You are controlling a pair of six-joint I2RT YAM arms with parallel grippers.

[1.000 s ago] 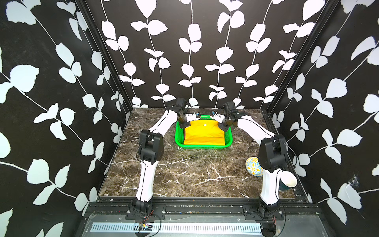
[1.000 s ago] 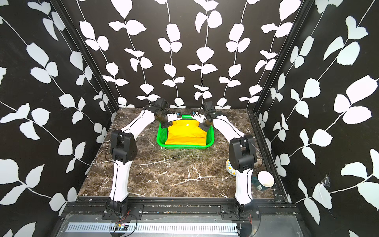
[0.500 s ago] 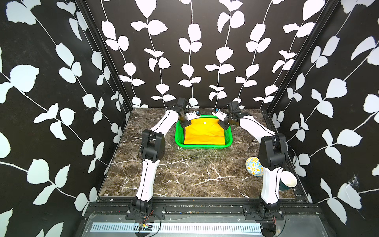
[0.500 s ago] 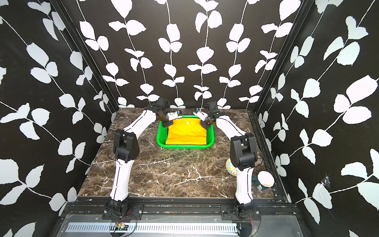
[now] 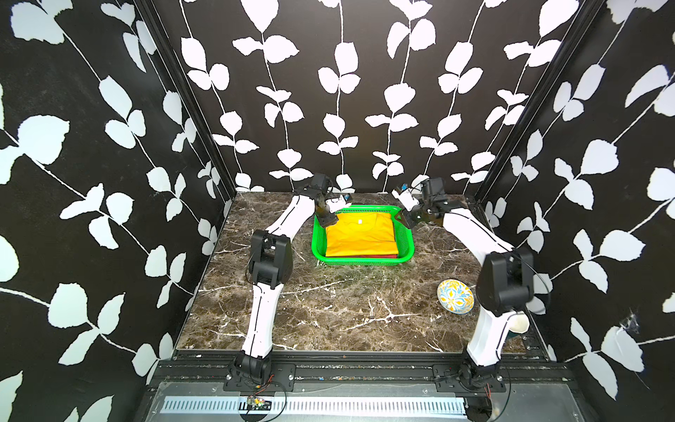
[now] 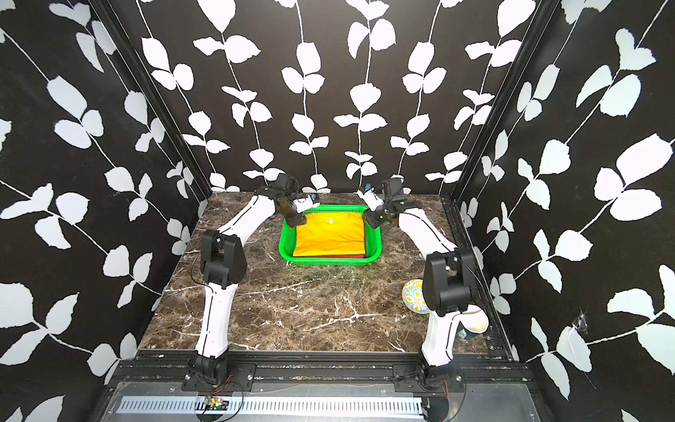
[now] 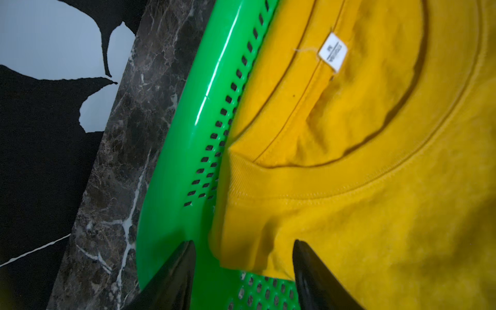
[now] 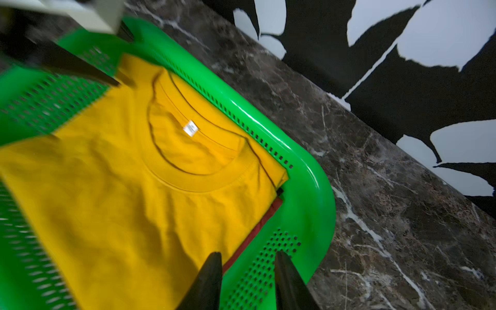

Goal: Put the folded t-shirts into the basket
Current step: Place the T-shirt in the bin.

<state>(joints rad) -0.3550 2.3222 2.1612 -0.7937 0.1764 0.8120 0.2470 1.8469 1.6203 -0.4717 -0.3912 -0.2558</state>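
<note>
White neck tag (image 7: 332,52) on yellow shirt (image 7: 375,188): print illegible.

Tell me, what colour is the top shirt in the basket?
Yellow-orange. The top shirt shows best in the left wrist view.

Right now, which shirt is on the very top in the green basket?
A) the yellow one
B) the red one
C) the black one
A: the yellow-orange shirt lies on top in the basket, and only a strip of the dark red shirt peeks out underneath.
</note>
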